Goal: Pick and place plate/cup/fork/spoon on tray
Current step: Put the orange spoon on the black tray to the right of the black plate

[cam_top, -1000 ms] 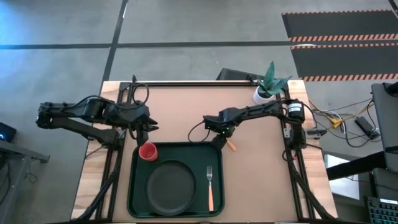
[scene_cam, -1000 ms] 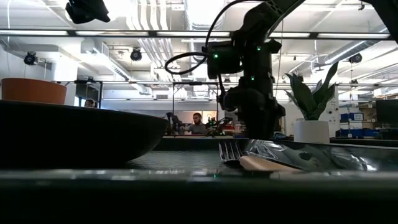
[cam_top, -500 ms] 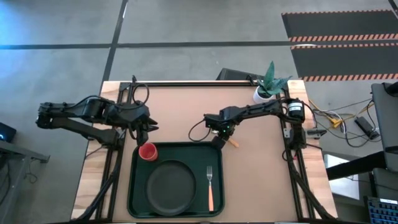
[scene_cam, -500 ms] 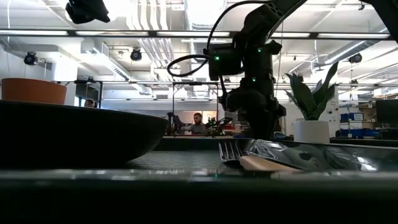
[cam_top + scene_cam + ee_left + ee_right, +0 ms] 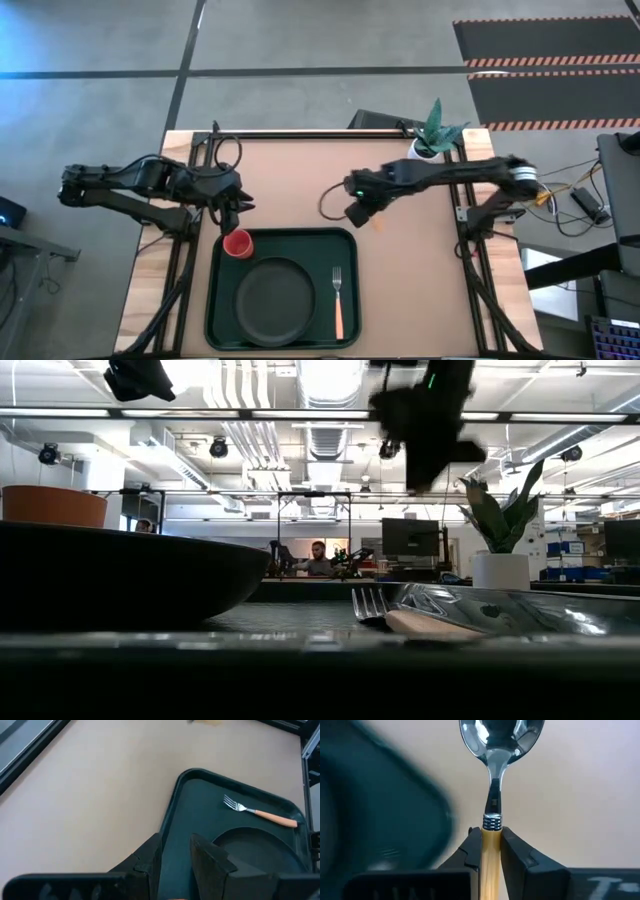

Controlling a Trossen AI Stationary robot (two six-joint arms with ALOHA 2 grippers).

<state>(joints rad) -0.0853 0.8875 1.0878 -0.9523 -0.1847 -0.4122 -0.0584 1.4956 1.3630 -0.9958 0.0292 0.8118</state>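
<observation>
The spoon (image 5: 496,785) is pinched by its orange handle between the right gripper's (image 5: 490,851) two fingers, silver bowl pointing forward past them, lifted off the table. In the high view the right gripper (image 5: 358,207) hangs over bare tabletop just beyond the tray's far right corner, with a bit of the orange handle (image 5: 377,222) poking out beside it. The tray (image 5: 222,300) sits at the table's near middle; on it the plate (image 5: 273,296) lies centre, the fork (image 5: 338,296) lies to its right with tines toward the far side, and the cup (image 5: 237,244) stands in the far left corner. The left gripper (image 5: 233,204) waits just beyond the tray's far left corner, close to the cup, holding nothing; in its wrist view the fingers (image 5: 207,855) are parted with a narrow gap, over the tray rim (image 5: 172,805). A potted plant (image 5: 431,136) stands near the table's far right corner. In the low view the right arm (image 5: 425,420) is up high, well above the fork (image 5: 372,603).
</observation>
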